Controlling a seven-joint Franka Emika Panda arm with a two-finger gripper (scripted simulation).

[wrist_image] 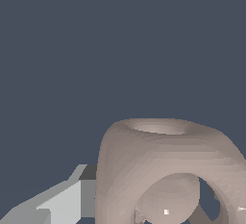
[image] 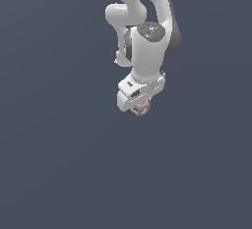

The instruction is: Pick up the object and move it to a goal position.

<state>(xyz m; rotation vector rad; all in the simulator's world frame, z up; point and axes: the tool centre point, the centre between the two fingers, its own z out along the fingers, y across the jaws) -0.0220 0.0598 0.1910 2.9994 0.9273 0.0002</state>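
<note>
The object (image: pixel 141 108) is a small pinkish-tan knobbly lump that peeks out just under the white hand of my gripper (image: pixel 141 106) in the exterior view. In the wrist view the object (wrist_image: pixel 144 160) looms very large, showing a hollow top and a ring-like opening in its face. One grey finger (wrist_image: pixel 67 201) presses against its side; the other finger is hidden behind the lump. The gripper looks shut on the object. Most of the fingers are covered by the hand in the exterior view.
The white arm (image: pixel 147 21) reaches in from the exterior view's top edge. Around it lies a plain dark blue-grey surface (image: pixel 59 164) with no other things in sight.
</note>
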